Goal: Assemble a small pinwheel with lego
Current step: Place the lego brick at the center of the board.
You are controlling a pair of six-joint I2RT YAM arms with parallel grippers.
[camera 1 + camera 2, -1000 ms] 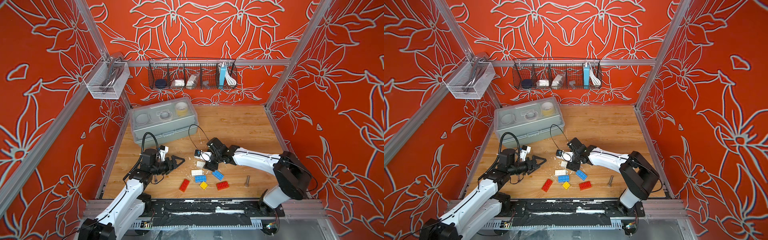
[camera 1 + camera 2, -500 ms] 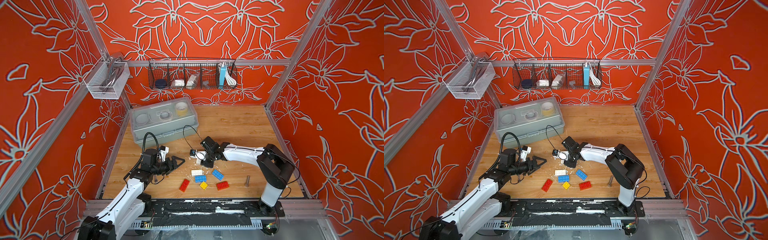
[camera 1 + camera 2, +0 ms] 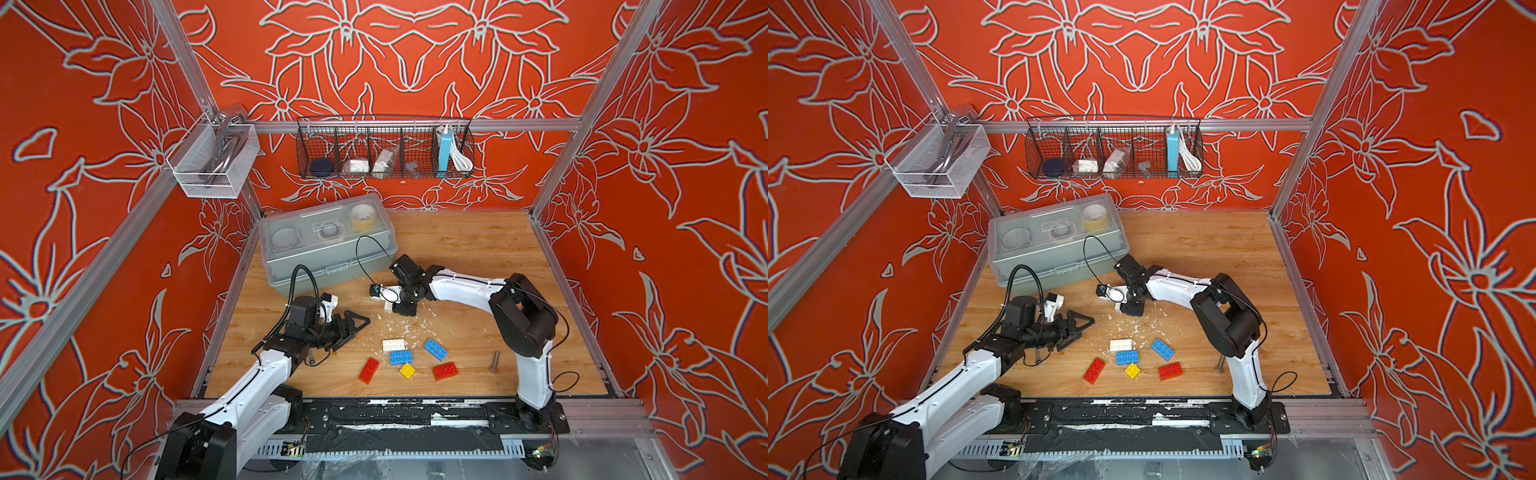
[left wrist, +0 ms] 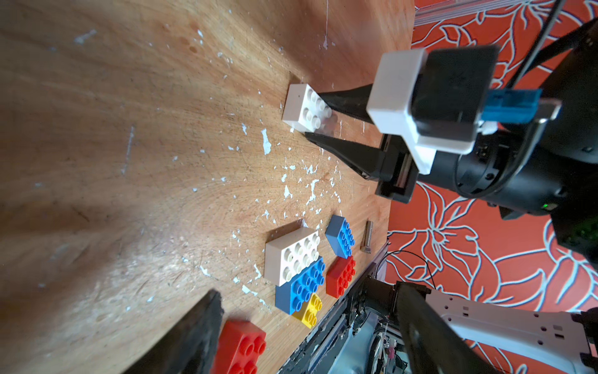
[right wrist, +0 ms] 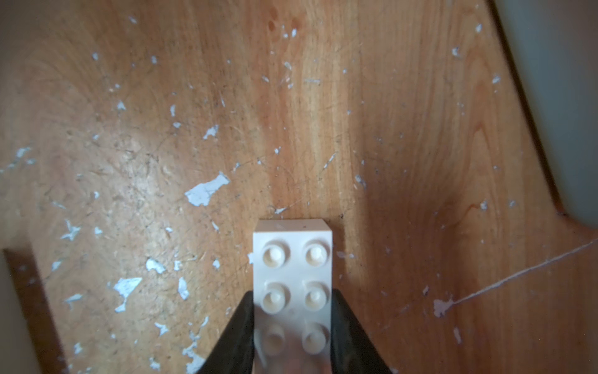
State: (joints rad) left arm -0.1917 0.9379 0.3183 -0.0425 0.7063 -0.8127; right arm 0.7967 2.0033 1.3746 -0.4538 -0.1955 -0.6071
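My right gripper (image 3: 400,306) is shut on a white lego brick (image 5: 293,259), one black finger against each long side, studs up. That brick (image 4: 305,108) sits low over the wood, just in front of the grey box. The other lego lies loose near the front edge: a white brick (image 3: 393,344), two blue bricks (image 3: 401,357) (image 3: 435,349), a yellow square (image 3: 407,370) and two red bricks (image 3: 369,370) (image 3: 445,371). My left gripper (image 3: 355,326) hangs open and empty to the left of them. No assembled pinwheel is in view.
A grey lidded box (image 3: 328,245) stands at the back left, close behind the right gripper. A grey metal bolt (image 3: 495,362) lies right of the bricks. A wire basket (image 3: 384,149) and a mesh basket (image 3: 212,162) hang on the walls. White flecks dot the wood.
My right gripper has closed on the white brick and shifted left and back toward the grey box, its elbow swinging left. The left arm has stayed put.
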